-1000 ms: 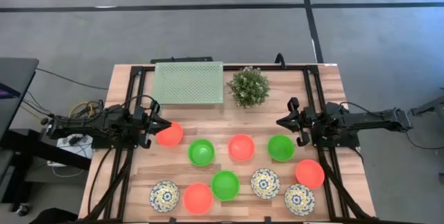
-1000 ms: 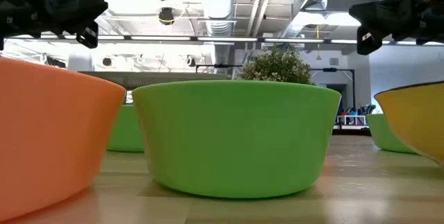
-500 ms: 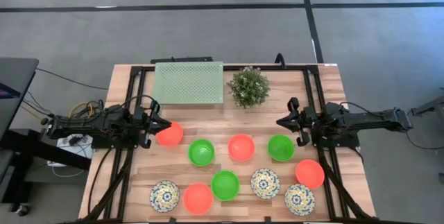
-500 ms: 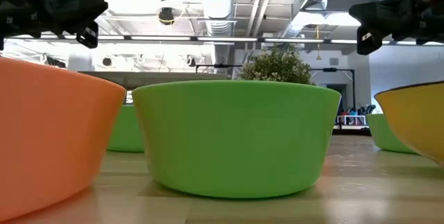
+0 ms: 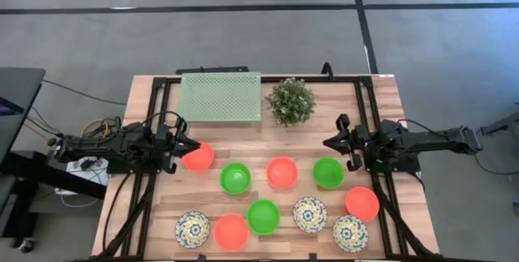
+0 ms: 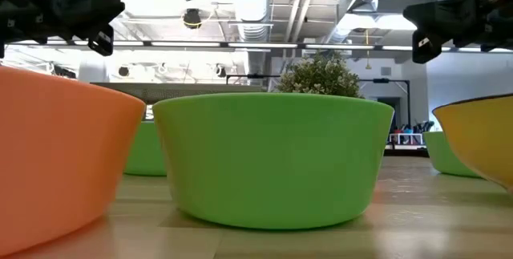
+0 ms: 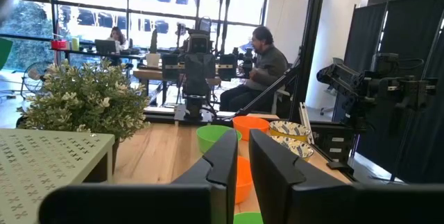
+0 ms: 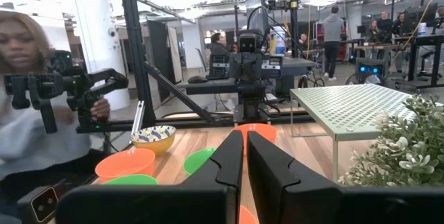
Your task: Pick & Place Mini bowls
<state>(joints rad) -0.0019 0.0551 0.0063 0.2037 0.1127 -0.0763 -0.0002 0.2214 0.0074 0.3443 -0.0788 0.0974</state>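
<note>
**Both arms parked at worktop sides, ten mini bowls loose on the wood**

Left gripper [image 5: 180, 143] sits at 9 o'clock of the worktop [image 5: 381, 100], fingers [image 7: 223, 156] nearly closed with a thin slit between them, gripping nothing. Its tip is just beside a red bowl [image 5: 198, 156] at 8 o'clock of centre.

Right gripper [image 5: 331, 143] is at 3 o'clock, fingers [image 8: 231, 156] also close together with a narrow gap, empty. It sits just at 12 o'clock of a green bowl [image 5: 328, 173].

Middle row, left to right: green bowl [image 5: 235, 178], red bowl [image 5: 282, 172], then the green one by the right gripper. Another red bowl [image 5: 362, 203] lies at 4 o'clock.

Near edge, 6 o'clock side: floral bowl [image 5: 192, 229], red bowl [image 5: 231, 232], green bowl [image 5: 263, 216], floral bowl [image 5: 310, 214], floral bowl [image 5: 350, 233]. All upright, none stacked, most apart from each other; the near red and green pair look touching or almost.

Green perforated tray [image 5: 220, 96] at 11 o'clock, plant [image 5: 290, 100] at 12 o'clock just beside it.

Low view: the green bowl [image 6: 272, 159] fills the centre, orange-red bowl [image 6: 56, 163] on one side, yellow-outside bowl [image 6: 479, 143] on the other, both grippers up above bowl level.

People sit at desks in the room behind; one person [image 8: 28, 106] is close in the right wrist view.
</note>
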